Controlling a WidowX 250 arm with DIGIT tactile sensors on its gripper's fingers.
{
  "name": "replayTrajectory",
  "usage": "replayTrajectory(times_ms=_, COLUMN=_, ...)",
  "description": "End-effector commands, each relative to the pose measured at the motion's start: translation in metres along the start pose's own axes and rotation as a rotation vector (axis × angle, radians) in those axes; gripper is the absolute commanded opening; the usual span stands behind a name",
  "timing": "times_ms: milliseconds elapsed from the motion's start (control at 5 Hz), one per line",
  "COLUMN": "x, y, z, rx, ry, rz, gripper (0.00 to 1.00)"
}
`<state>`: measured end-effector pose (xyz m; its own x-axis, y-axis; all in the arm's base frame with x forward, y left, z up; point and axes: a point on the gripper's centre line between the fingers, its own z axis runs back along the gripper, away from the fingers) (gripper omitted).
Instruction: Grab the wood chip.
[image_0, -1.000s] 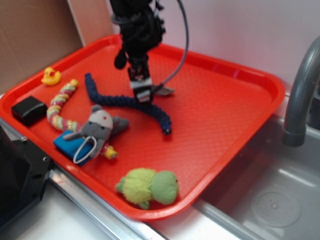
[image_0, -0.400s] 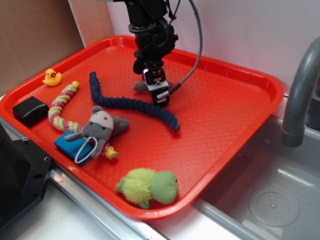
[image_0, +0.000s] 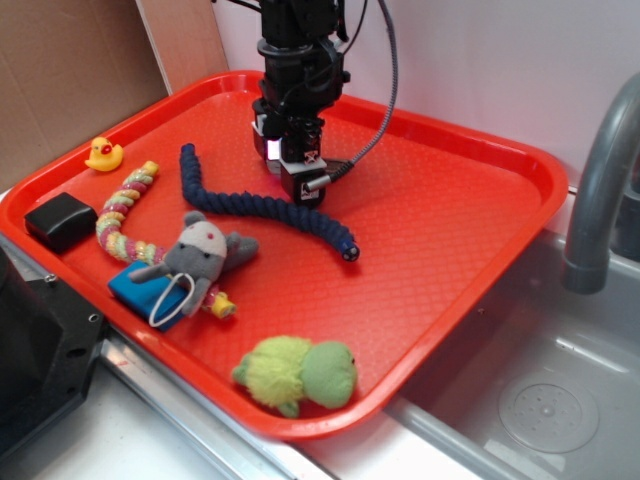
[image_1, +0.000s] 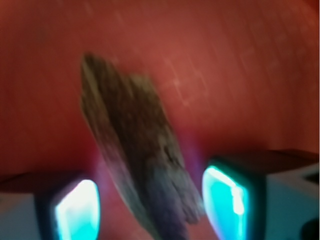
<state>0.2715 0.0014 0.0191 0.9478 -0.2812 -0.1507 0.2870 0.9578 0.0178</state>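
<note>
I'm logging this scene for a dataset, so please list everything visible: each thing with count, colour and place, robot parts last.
tray: 1, red, filling the counter beside the sink
wood chip: 1, brown-grey, on the tray between the pincer fingers; partly hidden in the exterior view
rope toy: 1, dark blue, tray centre-left
striped rope: 1, pink, yellow and green, tray left
mouse plush: 1, grey, on a blue block
rubber duck: 1, yellow, tray far left
box: 1, black, left rim
turtle plush: 1, green, near rim
faucet: 1, grey, right, over the sink
cardboard: brown, upper left
pincer: 1, black, open, straddling the chip
</note>
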Motion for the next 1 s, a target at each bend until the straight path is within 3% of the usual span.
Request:
replayTrajectory(times_ms=0, x=-0.025, y=-0.007, z=0.042, rx=0.045, ry=-0.084, rz=0.089, gripper=0.00)
replayTrajectory(times_ms=200, x=-0.044, y=-0.015, z=0.082, rx=0.043, ry=-0.160, rz=0.150, gripper=0.00)
replayTrajectory(times_ms=400, x=-0.066, y=-0.028, z=0.130, rx=-0.049, ry=-0.226, rz=0.329, gripper=0.00)
replayTrajectory(times_ms=600, x=-0.072, y=-0.036, z=0.166, rx=-0.108, ry=-0.196, rz=0.391, gripper=0.00)
replayTrajectory(times_ms=800, x=-0.079, y=-0.034, z=0.184, rx=-0.084, ry=-0.233, rz=0.423, gripper=0.00)
